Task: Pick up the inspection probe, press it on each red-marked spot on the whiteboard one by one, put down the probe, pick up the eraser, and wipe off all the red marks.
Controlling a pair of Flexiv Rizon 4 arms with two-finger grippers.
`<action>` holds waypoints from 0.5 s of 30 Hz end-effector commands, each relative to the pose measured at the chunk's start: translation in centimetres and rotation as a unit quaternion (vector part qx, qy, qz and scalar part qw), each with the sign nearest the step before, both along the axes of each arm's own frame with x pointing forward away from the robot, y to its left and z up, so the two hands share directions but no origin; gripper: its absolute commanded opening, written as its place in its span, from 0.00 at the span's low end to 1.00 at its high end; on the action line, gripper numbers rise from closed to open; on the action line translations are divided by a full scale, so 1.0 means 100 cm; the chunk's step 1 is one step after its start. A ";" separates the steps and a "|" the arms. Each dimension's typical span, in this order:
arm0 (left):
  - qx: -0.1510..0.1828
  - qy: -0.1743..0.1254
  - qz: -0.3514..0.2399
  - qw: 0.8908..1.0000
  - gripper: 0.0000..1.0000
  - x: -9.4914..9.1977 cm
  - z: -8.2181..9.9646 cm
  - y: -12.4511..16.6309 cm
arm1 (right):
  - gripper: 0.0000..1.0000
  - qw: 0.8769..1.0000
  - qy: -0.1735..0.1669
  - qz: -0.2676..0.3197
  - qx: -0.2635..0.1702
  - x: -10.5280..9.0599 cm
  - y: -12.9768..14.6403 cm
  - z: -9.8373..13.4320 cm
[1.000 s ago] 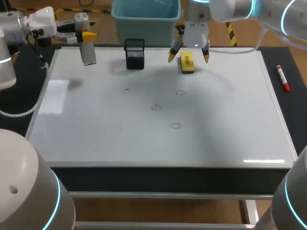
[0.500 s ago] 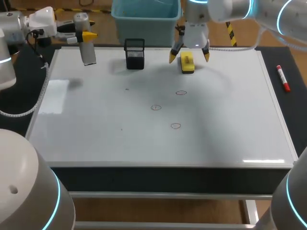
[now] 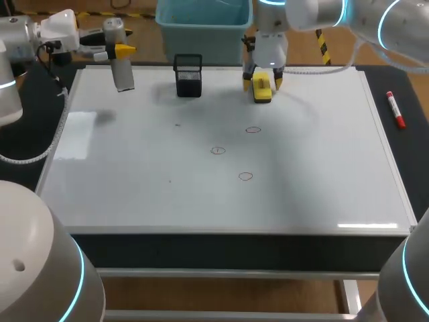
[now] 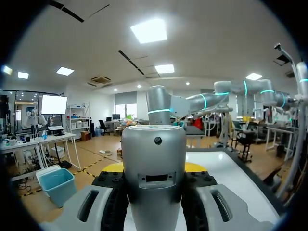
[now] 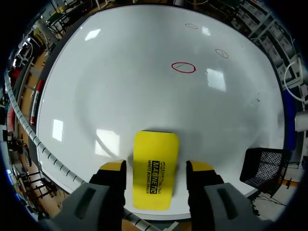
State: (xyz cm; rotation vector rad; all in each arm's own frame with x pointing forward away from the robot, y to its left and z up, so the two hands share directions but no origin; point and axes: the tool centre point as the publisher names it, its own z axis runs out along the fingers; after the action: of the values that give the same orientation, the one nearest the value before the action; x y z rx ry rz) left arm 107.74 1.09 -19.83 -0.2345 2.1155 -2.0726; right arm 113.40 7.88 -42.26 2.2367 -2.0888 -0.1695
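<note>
Straddling the yellow eraser [image 3: 261,88] at the frame's upper middle, our right gripper [image 3: 262,84] stands spread, fingers clear of it. At upper left, our left gripper [image 3: 120,50] clenches the grey inspection probe [image 3: 123,72] above a corner of the whiteboard [image 3: 201,201].

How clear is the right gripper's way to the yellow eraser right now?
Probably yes. The right gripper straddles the eraser, an open finger on each side with small gaps and nothing between. The left gripper, shut on the probe, is far off.
</note>
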 end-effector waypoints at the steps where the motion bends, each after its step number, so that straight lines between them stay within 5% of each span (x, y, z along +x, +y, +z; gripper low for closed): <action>1: 0.000 -0.001 0.002 1.000 0.00 -0.001 0.001 0.000 | 0.00 1.000 0.003 -0.002 -0.001 0.001 -0.003 -0.001; 9: 0.000 -0.001 0.002 1.000 0.00 -0.001 0.001 0.000 | 0.00 1.000 -0.003 -0.013 -0.002 -0.002 -0.005 0.002; 15: 0.000 -0.001 0.002 1.000 0.00 -0.001 0.001 0.000 | 0.00 0.998 -0.027 -0.058 0.025 -0.008 -0.011 0.025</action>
State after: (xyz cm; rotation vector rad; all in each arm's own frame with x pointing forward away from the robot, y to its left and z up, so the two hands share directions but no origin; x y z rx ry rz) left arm 107.74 1.08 -19.83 -0.2346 2.1155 -2.0727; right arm 114.09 7.93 -41.45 2.1583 -2.2225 -0.1931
